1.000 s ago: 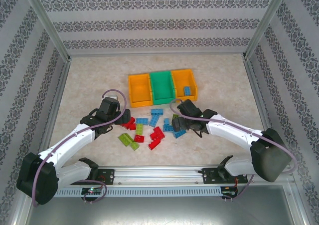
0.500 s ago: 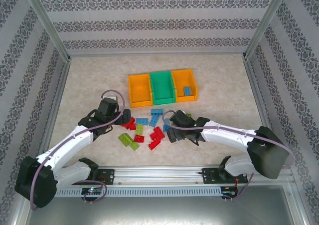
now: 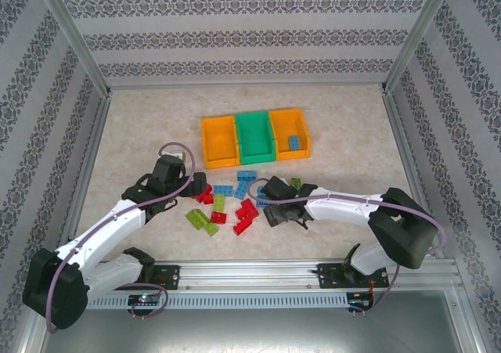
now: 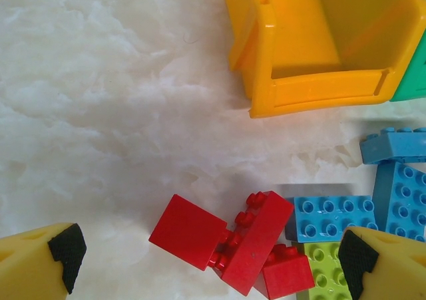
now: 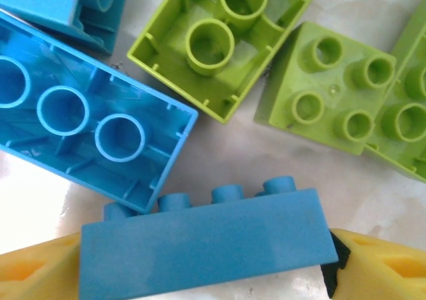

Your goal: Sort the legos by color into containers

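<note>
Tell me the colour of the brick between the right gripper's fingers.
Light blue. The brick shows best in the right wrist view.

No writing, labels, brand marks or numbers can be read anywhere. The legos [image 3: 235, 200] show plain studs and hollow undersides, the containers [image 3: 220, 163] have bare plastic walls, and the walls [image 3: 250, 36] carry only an ornamental striped pattern, no lettering.

legos [image 3: 247, 208]: red, blue, lime | containers [image 3: 254, 138]: orange, green, orange | walls [image 3: 250, 36]: grey-striped damask | table [image 3: 141, 126]: mottled beige
</note>
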Available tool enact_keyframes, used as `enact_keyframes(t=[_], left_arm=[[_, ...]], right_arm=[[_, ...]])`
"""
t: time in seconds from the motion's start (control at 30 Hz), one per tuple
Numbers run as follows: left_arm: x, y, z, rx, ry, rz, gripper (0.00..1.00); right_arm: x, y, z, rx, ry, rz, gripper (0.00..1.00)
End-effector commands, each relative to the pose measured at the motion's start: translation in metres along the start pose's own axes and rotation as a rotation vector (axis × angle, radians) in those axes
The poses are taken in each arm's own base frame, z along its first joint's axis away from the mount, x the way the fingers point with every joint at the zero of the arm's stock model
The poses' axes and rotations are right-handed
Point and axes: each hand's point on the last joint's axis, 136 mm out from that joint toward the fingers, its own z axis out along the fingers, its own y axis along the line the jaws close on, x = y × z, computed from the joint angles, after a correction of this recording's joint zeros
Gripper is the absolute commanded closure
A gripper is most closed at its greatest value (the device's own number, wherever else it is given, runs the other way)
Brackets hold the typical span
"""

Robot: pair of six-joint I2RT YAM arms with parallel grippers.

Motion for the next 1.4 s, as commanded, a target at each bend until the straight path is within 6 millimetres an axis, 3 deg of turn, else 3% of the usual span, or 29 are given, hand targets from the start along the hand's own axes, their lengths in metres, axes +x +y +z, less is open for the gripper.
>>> enact_keyframes(t=[0.0,0.23,0.47,0.67,0.73,0.9,1.0,1.13,1.37], left_arm=[[-0.002,-0.008,-0.002,0.035,-0.022,0.001,0.01],[-0.002,-0.007,-0.002,0.030,-0.022,0.003,0.01],[-0.003,-0.008,-0.001,0.034,-0.026,0.003,0.01],[-0.005,-0.010,-0.002,0.046,-0.026,0.008,0.01],[-0.005,-0.015,-0.003,0.072,-0.019,0.023,0.00],[0.000,-0.051,-0.015,0.218,-0.024,0.185,0.00],[0.008,-0.070,-0.023,0.267,-0.037,0.302,0.00],[0.029,-0.092,-0.029,0.322,-0.005,0.427,0.00],[0.072,-0.116,-0.039,0.401,0.072,0.556,0.00]], right_arm=[[-0.010,0.000,0.000,0.032,-0.026,-0.023,0.20],[-0.006,-0.002,0.003,0.052,-0.005,-0.030,0.39],[-0.015,-0.001,-0.022,0.015,-0.073,-0.037,0.46],[-0.048,-0.013,-0.055,-0.052,-0.200,0.011,0.47],[-0.066,-0.025,-0.063,-0.087,-0.245,0.082,0.50],[-0.113,-0.071,-0.075,-0.132,-0.313,0.279,0.50],[-0.139,-0.099,-0.073,-0.102,-0.307,0.348,0.52],[-0.168,-0.121,-0.061,-0.061,-0.263,0.391,0.50],[-0.192,-0.143,-0.022,0.022,-0.173,0.431,0.49]])
